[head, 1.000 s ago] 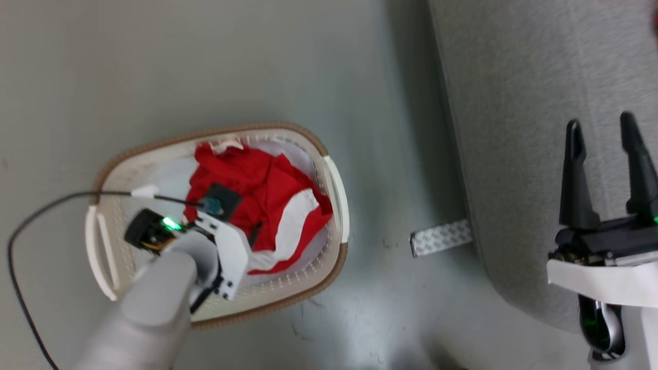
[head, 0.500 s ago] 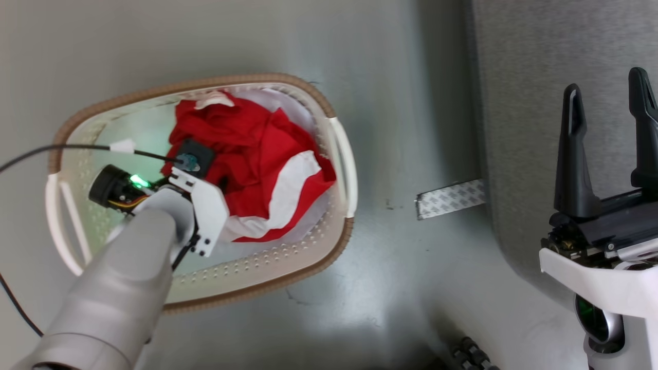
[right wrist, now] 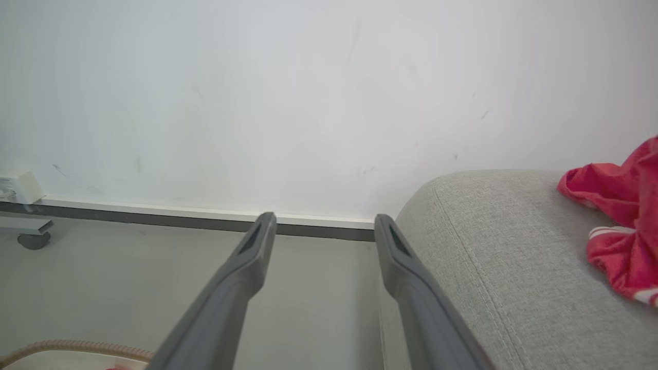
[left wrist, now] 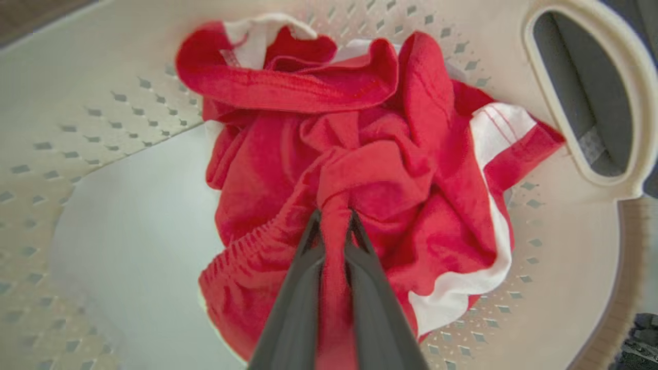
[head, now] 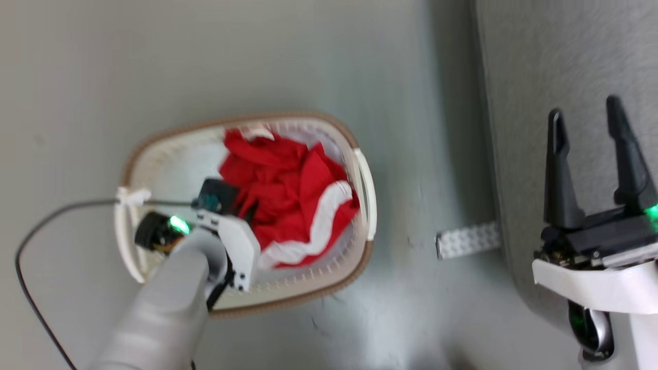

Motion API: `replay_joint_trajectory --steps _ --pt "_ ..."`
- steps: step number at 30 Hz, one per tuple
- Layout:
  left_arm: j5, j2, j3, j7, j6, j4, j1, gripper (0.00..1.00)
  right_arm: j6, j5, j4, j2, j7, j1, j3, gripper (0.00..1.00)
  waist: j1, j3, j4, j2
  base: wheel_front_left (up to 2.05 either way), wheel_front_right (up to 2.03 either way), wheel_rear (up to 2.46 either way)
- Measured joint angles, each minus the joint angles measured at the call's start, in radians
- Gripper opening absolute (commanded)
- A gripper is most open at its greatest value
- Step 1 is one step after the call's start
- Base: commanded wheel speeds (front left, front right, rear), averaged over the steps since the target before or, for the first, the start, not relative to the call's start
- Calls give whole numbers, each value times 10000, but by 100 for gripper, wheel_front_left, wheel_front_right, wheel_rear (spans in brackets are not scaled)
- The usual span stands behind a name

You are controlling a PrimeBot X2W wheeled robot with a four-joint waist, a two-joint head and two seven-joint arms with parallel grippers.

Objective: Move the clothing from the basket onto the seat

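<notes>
Grey floor [head: 308, 61], and in the basket [head: 288, 304] the left gripper [left wrist: 334, 217] pinches a fold of red clothing [left wrist: 401, 169], so best lift straight up clear of the rim before swinging to the seat [head: 565, 51], the right gripper [head: 585, 110] over by the seat with its 2 fingers spread, empty.

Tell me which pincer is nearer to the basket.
Left. The left pincer is down inside the basket, shut on a fold of the red clothing. The right pincer stands open over by the seat, well apart from the basket.
</notes>
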Motion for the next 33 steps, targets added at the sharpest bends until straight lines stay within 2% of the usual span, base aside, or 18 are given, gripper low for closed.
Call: replay_joint_trajectory --steps 8,20,26,33 --pt "-1089 -274 -59 -644 -35 -577 1285 0 0 127 1097 6 -2 1223 -222 100 -2 -2570 468 0 0 0 0" --pt "-2011 -46 -107 -570 -31 -2447 2552 0 0 199 2008 4 -2 2945 -155 100 -5 -6252 1190 0 0 0 0" --pt "-2165 336 -130 75 257 -4495 3216 0 0 261 2249 4 -2 3521 117 100 -6 -7588 1509 0 0 0 0" --pt "-2257 1085 -121 1400 1001 -8170 4052 0 0 75 2472 2 -2 3475 1292 100 -5 -8324 1788 1 0 0 0"
